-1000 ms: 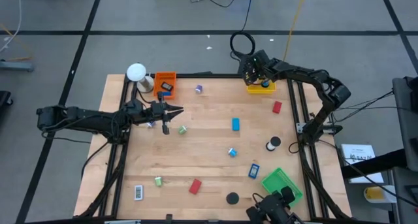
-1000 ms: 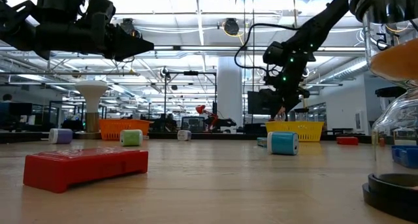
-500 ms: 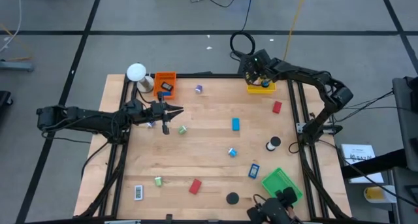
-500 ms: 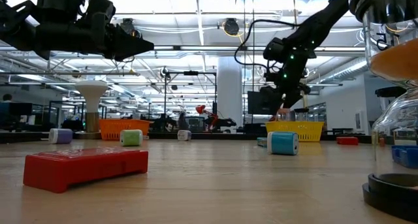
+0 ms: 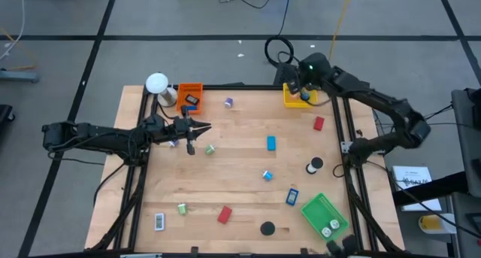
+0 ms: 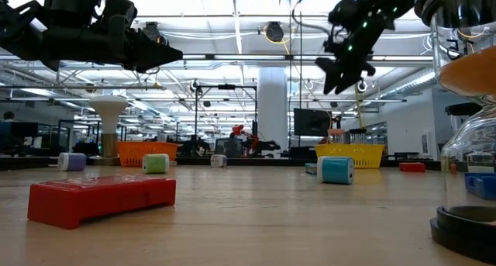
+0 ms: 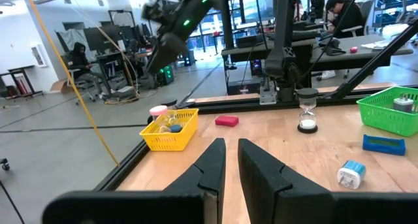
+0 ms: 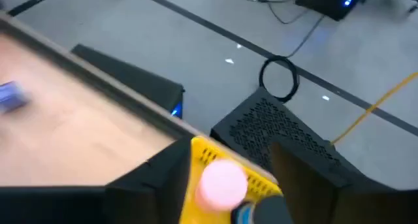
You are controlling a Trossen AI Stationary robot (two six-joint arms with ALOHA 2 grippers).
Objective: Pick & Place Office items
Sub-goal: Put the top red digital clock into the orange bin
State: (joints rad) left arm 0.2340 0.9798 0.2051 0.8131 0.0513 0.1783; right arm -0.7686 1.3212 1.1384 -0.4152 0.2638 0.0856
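Two arms: right gripper (image 5: 294,83) hangs above the yellow tray (image 5: 300,98) at the far right corner of the table (image 5: 240,175); left gripper (image 5: 201,127) hangs over the left part of the table.
Right fingers: apart, and nothing is between them; a pink roll (image 8: 223,183) lies in the tray just under them.
Left fingers: together, empty, only a thin gap shows in the left wrist view.
Step in hand: judged as a drop into the yellow tray just done, the right arm now free for a new piece.
Next move: probably a reach to the red rectangle (image 5: 319,123), the piece nearest to the right gripper, with fingers wide and lowered around it.
Yellow tray: a pink roll and some blue piece, more I cannot tell.
Orange tray (image 5: 189,96): behind the left gripper, one dark piece and one blue piece inside.
Green tray (image 5: 324,215): near corner, far from both grippers, two pale pieces inside.
Loose items: a green roll (image 5: 210,148) lies just beside the left gripper; a blue rectangle (image 5: 270,143) lies between the two arms.
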